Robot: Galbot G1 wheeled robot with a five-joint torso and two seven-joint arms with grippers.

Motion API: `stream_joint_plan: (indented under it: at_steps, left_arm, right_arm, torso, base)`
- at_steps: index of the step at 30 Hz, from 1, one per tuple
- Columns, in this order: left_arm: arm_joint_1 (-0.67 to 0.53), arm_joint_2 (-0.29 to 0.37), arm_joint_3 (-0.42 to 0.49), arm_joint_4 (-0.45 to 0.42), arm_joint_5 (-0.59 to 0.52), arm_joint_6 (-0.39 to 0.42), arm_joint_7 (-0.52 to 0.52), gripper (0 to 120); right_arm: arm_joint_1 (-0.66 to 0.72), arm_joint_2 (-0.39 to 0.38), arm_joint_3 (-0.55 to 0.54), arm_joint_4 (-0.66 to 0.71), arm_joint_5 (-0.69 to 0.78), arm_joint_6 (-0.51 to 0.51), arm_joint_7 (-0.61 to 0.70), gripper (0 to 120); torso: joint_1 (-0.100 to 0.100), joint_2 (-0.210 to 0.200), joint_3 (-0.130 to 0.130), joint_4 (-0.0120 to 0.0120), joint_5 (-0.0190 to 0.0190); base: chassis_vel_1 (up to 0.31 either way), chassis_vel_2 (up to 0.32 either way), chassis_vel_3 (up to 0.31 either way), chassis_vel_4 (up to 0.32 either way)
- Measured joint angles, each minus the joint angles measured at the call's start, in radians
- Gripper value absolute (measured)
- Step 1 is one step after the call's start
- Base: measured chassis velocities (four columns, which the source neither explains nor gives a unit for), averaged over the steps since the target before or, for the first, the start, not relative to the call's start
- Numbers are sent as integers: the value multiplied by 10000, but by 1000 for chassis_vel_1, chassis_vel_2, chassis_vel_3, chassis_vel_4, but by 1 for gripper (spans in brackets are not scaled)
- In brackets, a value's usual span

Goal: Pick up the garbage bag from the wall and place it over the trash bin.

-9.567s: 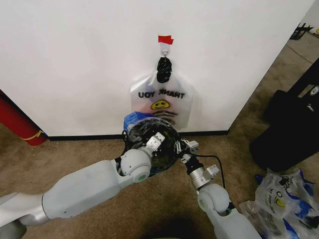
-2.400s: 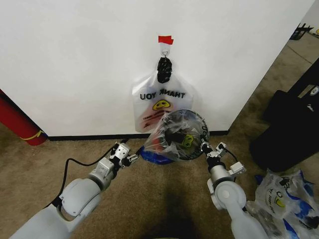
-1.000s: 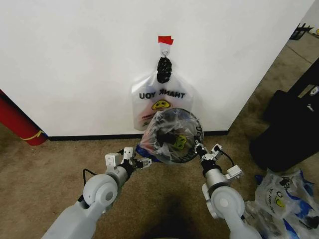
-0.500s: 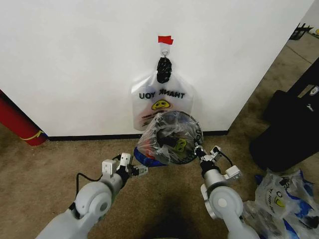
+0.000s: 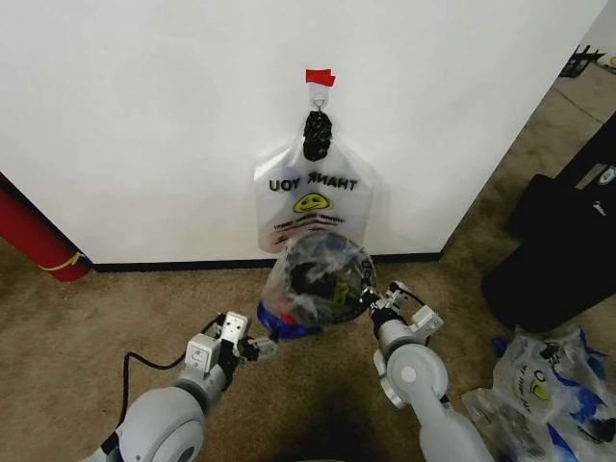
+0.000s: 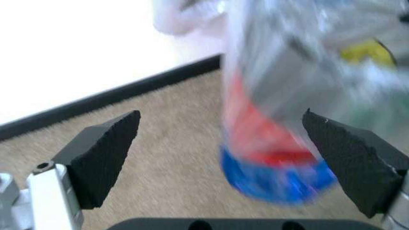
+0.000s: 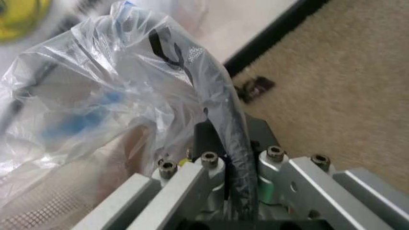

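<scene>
The garbage bag (image 5: 335, 256), thin see-through plastic with blue tips low at its left, is draped over the small black mesh trash bin (image 5: 310, 281), held tilted above the carpet in front of the wall (image 5: 144, 115). My right gripper (image 5: 372, 306) is at the bin's right rim, shut on a fold of the bag (image 7: 160, 86). My left gripper (image 5: 256, 346) stands open, a little short of the bin's left side and apart from it. In the left wrist view the black pads (image 6: 102, 153) are wide apart, with the bagged bin's blue base (image 6: 268, 139) ahead of them.
A second bag with mirrored lettering (image 5: 313, 197) hangs from a hook (image 5: 318, 97) under red tape (image 5: 320, 76). A red cylinder (image 5: 29, 236) leans at the left. A large black case (image 5: 568, 241) and a bundle of bags (image 5: 544, 380) lie at the right.
My left arm has drawn back toward me, away from the bin. The bagged bin and my right gripper have shifted slightly left and nearer. The hanging bag has not moved.
</scene>
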Motion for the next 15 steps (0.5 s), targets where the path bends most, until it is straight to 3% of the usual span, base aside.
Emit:
stream_joint_plan:
  at_steps: [9, 15]
  left_arm:
    - [-219, -254, 130, 141, 83, -43, 126, 100]
    - [-168, -301, 111, 144, 67, -28, 150, 100]
  right_arm:
    - [-48, -356, -73, 98, -71, -1523, 556, 0]
    - [18, -403, -94, -123, -215, -1711, 442, 0]
  torso:
    - [0, 0, 0, 0, 0]
    - [0, 0, 0, 0, -1]
  base:
    - [0, 0, 0, 0]
    - [0, 0, 0, 0]
